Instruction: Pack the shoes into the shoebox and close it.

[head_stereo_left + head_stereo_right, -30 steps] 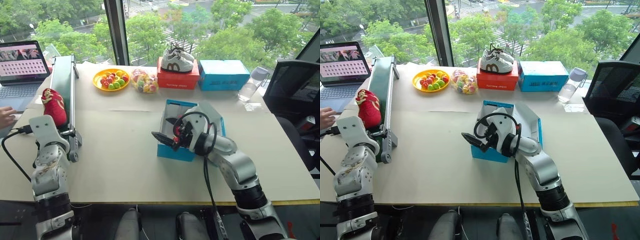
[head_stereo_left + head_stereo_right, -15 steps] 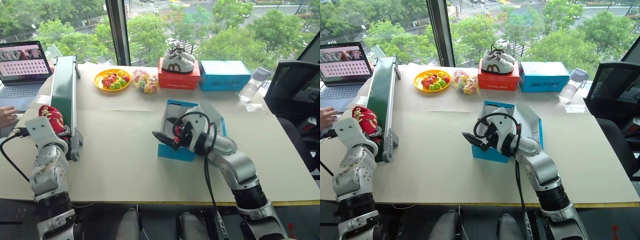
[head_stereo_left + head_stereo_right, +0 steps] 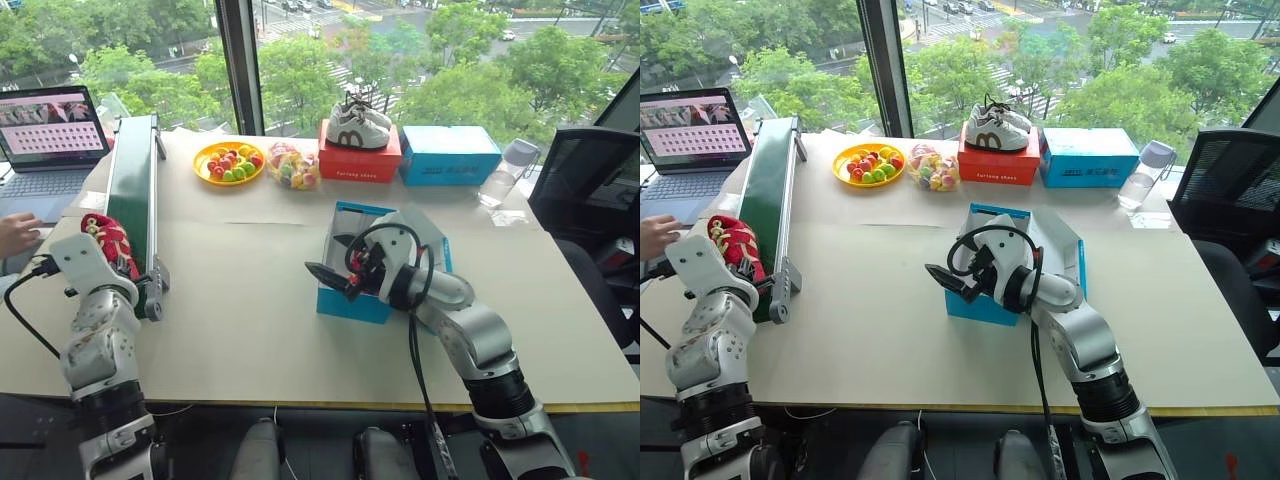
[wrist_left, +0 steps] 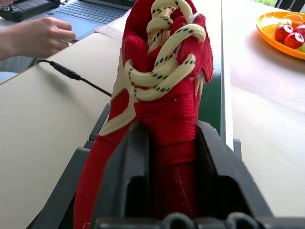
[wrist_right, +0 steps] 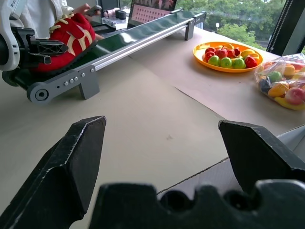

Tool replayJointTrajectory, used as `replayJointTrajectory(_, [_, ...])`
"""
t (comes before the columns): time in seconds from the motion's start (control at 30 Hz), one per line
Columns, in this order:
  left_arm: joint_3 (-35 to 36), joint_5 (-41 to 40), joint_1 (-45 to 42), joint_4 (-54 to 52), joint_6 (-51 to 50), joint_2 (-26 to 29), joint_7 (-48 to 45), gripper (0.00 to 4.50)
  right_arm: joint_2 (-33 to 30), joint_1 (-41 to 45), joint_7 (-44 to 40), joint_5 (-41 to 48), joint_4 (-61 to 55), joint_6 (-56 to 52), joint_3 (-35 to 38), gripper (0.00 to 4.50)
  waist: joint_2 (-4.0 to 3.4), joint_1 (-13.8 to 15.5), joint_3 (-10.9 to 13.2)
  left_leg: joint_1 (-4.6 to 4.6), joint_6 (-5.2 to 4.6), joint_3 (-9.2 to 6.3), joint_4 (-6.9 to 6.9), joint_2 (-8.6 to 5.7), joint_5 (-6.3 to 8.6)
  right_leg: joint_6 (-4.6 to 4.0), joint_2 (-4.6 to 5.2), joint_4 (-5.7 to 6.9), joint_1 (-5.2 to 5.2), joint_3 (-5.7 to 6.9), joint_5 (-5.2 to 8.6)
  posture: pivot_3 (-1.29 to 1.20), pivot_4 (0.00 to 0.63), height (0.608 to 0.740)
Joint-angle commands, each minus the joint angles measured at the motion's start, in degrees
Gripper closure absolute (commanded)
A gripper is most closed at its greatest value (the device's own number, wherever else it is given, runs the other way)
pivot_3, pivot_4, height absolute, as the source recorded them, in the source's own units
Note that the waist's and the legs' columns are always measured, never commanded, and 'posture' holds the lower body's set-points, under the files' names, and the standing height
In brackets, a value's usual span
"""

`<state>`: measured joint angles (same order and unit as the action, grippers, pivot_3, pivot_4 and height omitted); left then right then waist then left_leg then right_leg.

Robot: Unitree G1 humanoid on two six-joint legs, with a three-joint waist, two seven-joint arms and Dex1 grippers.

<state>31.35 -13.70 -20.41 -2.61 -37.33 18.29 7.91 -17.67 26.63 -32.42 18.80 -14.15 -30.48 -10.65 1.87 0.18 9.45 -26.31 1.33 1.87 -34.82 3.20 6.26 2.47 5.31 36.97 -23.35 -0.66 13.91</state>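
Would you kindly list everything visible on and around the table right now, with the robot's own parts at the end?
red shoe: one, red with cream laces, on the conveyor's near end, clamped in the left hand
conveyor: one, green belt, table's left side
shoebox: one, bright blue, open, table centre
fruit plate: one, orange, far side
bag of fruit: one, clear, beside the plate
red box: one, far side, under the white sneakers
lettered blue box: one, right of the red box
bottle: one, clear, far right
laptop: one, far left
person's hand: one, at the left edge
chair: one, black, right
left hand: shut on the red shoe
right hand: open, over the shoebox
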Motion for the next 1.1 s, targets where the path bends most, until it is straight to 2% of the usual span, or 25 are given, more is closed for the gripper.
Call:
replayJointTrajectory(0.03, [0.8,-2.57,-2.29,0.09,2.61,-0.88,-0.88,4.4,-0.1,0.41,0.24,-0.19,-2.26,0.97,1.23,0.0,0.0,0.14,0.0,0.0,0.0,0.0,0.0,0.0,0.0,0.0,0.0,0.0,0.0,0.0,0.0,0.0,0.15,0.739])
replayJointTrajectory(0.17, [0.99,-5.37,-4.45,-2.79,10.91,-2.98,-3.26,4.43,0.9,0.9,1.29,1.15,-1.8,-0.62,2.71,0.0,0.04,0.46,0.02,-0.05,0.0,0.0,0.0,0.04,0.0,0.0,0.01,-0.13,0.01,0.06,0.0,0.0,0.15,0.739])
replayJointTrajectory(0.27, [-2.86,-9.9,-5.92,-8.36,15.91,-5.65,-9.79,4.43,4.2,3.6,7.42,4.11,1.62,-7.59,8.07,0.0,0.22,0.49,0.08,-0.13,0.01,0.01,-0.01,0.05,0.0,-0.02,0.01,-0.29,0.07,0.06,-0.03,0.0,0.15,0.739])
replayJointTrajectory(0.3, [-5.52,-13.17,-5.84,-11.27,14.1,-7.13,-12.6,4.43,6.73,5.69,11.77,6.33,3.53,-11.56,11.93,0.0,0.24,0.49,0.09,-0.21,0.01,0.01,-0.03,0.05,0.0,-0.03,0.01,-0.31,0.04,0.06,-0.06,0.0,0.15,0.739])
replayJointTrajectory(0.47, [-13.86,-24.3,-2.83,-19.59,5.1,-10.43,-18.64,4.43,18.12,12.9,26.39,23.07,6.93,-27.94,29.15,0.0,0.24,0.35,0.08,-0.57,-0.15,0.02,-0.06,0.06,-0.09,0.07,0.0,-0.33,-0.2,0.05,-0.17,0.0,0.15,0.739])
replayJointTrajectory(0.63, [-21.37,-28.97,-0.97,-22.45,0.33,-12.85,-20.24,4.43,24.77,17.95,36.14,42.8,6.06,-35.95,38.85,0.0,0.23,-0.63,0.08,-0.68,-0.55,0.01,0.07,0.12,-0.27,0.0,-0.09,-0.22,-0.42,0.02,-0.11,0.0,0.15,0.739])
replayJointTrajectory(0.7, [-23.11,-29.7,-1.55,-21.92,-0.33,-13.41,-20.67,4.43,25.0,18.69,39.1,47.77,4.76,-37.22,39.0,0.0,0.22,-0.89,0.09,-0.98,-0.56,0.01,-0.01,0.12,-0.28,0.01,-0.1,-0.15,-0.73,0.02,-0.11,0.0,0.15,0.739])
replayJointTrajectory(0.8, [-25.14,-31.19,-2.71,-21.32,-1.11,-14.31,-21.59,4.43,23.94,18.55,42.55,51.49,3.69,-37.36,37.25,0.0,0.22,-1.07,0.08,-0.98,-0.57,0.01,-0.04,0.1,-0.28,0.02,-0.1,-0.15,-0.71,0.01,-0.11,0.0,0.15,0.739])
replayJointTrajectory(1.1, [-29.57,-31.51,-5.73,-18.18,-1.89,-16.19,-23.69,4.43,21.46,16.4,45.4,53.21,1.45,-35.23,31.87,0.0,0.21,-1.01,0.08,-0.99,-0.58,-0.01,-0.05,0.11,-0.28,0.03,-0.15,-0.17,-0.71,-0.01,-0.11,0.0,0.15,0.739])
